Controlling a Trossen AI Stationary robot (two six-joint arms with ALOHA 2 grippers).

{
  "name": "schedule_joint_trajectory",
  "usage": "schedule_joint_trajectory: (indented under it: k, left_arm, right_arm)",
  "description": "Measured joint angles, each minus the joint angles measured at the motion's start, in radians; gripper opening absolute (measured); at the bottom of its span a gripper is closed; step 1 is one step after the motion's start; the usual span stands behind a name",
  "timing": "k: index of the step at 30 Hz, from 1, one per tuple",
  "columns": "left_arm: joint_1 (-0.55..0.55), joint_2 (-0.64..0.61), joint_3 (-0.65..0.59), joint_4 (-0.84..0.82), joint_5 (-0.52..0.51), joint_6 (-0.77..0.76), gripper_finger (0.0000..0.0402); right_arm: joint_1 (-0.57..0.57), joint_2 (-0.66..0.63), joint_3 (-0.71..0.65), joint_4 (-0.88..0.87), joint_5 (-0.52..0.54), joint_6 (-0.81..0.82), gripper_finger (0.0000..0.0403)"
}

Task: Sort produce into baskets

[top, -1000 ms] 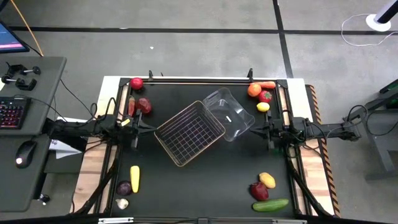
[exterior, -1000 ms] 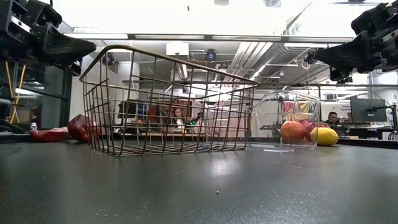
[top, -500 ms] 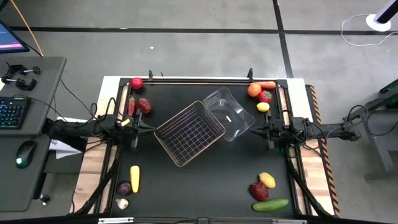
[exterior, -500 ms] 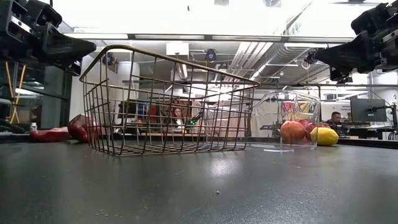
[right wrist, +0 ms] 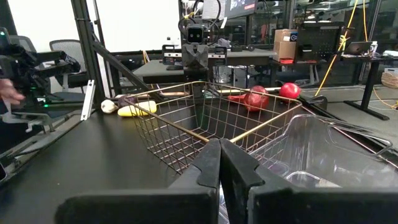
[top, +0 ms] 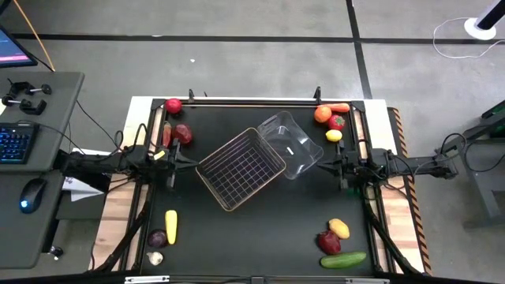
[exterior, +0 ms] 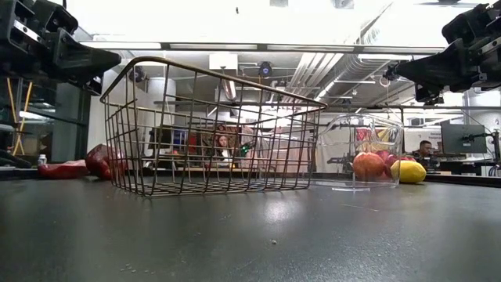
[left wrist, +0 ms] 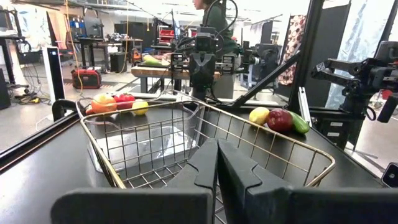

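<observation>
2 baskets sit touching at the middle of the black surface (top: pixel 252 229): the wire-mesh basket (top: pixel 241 168) and, just beside it toward the right arm, the clear plastic tub (top: pixel 290 146), both without produce inside. The left pincer (top: pixel 175 162) and right pincer (top: pixel 330 166) hang on either side of them, fingers pressed together, holding nothing. Produce lies in 4 corner groups: a red apple (top: pixel 173 106), an orange (top: pixel 322 114), an ear of corn, a cucumber (top: pixel 343 259).
</observation>
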Motion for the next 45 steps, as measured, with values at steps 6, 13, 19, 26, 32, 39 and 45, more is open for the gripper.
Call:
schedule_joint_trajectory:
  k: [6,13,19,26,32,39,45]
  left_arm:
    - [-0.002,0.009,-0.001,0.269,0.012,-0.305,0.0000]
    - [0.008,0.044,0.014,0.578,-0.278,-0.578,0.0001]
    - [0.110,0.339,0.244,0.384,-0.319,-0.596,0.0044]
    - [0.446,0.861,0.847,-0.371,0.023,-0.315,0.0150]
    - [0.686,1.263,1.253,-0.999,0.089,-0.029,0.0222]
    - [0.741,1.516,1.452,-1.326,0.078,0.130,0.0271]
    - [0.740,1.665,1.475,-1.484,-0.068,0.213,0.0280]
  right_arm:
    - [0.000,0.000,0.000,0.000,0.000,0.000,0.0000]
    - [0.000,-0.001,0.000,0.000,0.000,0.000,0.0000]
    - [0.000,-0.001,0.000,0.000,0.000,0.000,0.0000]
    - [0.000,-0.001,0.000,0.000,0.000,0.000,0.0000]
    - [0.000,-0.001,0.000,0.000,0.000,0.000,0.0000]
    - [0.000,-0.001,0.000,0.000,0.000,0.000,0.0000]
    - [0.000,-0.001,0.000,0.000,0.000,0.000,0.0000]
